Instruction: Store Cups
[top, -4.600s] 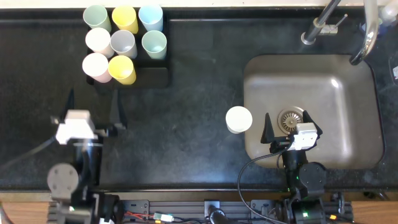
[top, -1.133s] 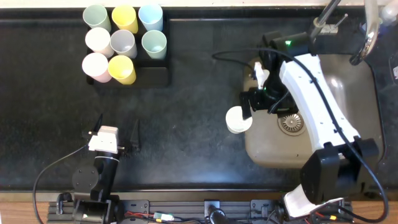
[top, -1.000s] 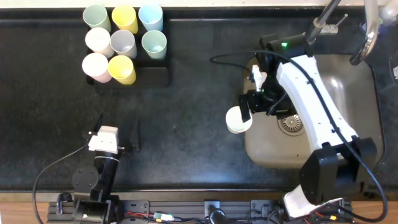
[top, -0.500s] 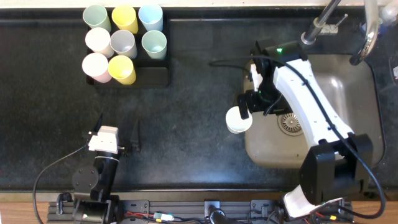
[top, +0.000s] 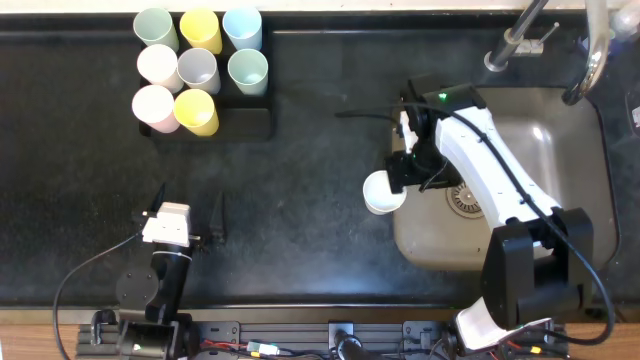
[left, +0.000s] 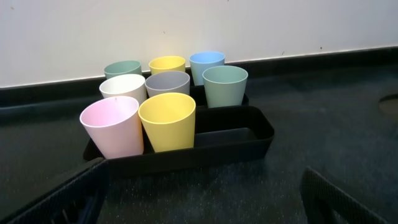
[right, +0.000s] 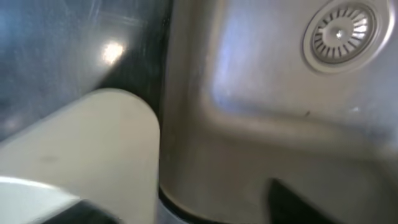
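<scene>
Plastic like this white cup (top: 380, 195) seems light, stiff and slippery, best pinched at the rim; whether the right gripper (top: 396, 176) clamps it I cannot tell.

Black counter (top: 300, 200): cup tray (top: 250, 125) back-left; white cup (top: 383, 192) seemingly beside sink (top: 540, 130).

Right arm (top: 495, 160): white moulded link covers, black joint housings, one green indicator lamp (top: 441, 97) on the upper link, and a thin black cable (top: 365, 107) leading to it.

Left arm (top: 150, 285): round black joint housing, white wrist block (top: 167, 222), two black textured fingers (left: 59, 198), and a looped black cable (top: 95, 253).
</scene>
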